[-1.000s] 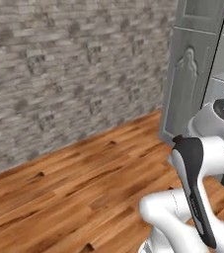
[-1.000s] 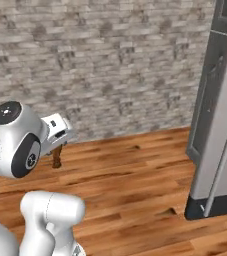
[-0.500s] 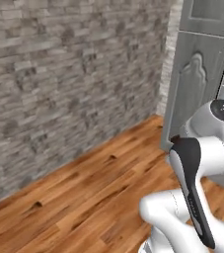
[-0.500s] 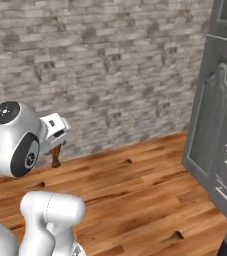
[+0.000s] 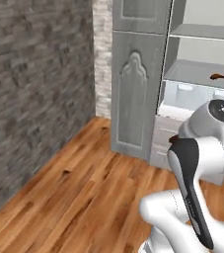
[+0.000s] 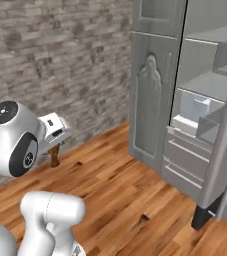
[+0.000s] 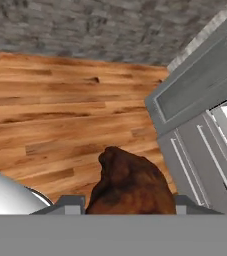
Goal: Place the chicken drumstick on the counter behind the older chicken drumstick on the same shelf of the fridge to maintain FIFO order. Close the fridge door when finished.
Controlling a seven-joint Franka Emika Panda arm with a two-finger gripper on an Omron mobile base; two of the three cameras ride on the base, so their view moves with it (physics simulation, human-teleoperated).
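The claw point(image 7: 130, 202) is closed down on the chicken drumstick point(image 7: 130, 182), a glossy reddish-brown piece seated between the two grey finger tips in the hand view, which press against its sides. Below it in that view lies the wooden floor point(image 7: 60, 120), with the grey stone wall point(image 7: 85, 25) at the top. In the right base view the claw point(image 6: 55, 155) hangs from the white hand beside the arm's large joint, and the brown drumstick shows pointing down over the floor, well apart from the fridge point(image 6: 185, 100).

The fridge stands open. Its pale interior and translucent drawers are visible in both base views, and the cabinet door point(image 5: 135, 99) with the raised arch carving stands to the left of the opening. In the left base view the older chicken drumstick point(image 5: 217, 76) lies on the shelf point(image 5: 192, 79), a small orange-brown shape toward the right of that panel, above the translucent drawers.
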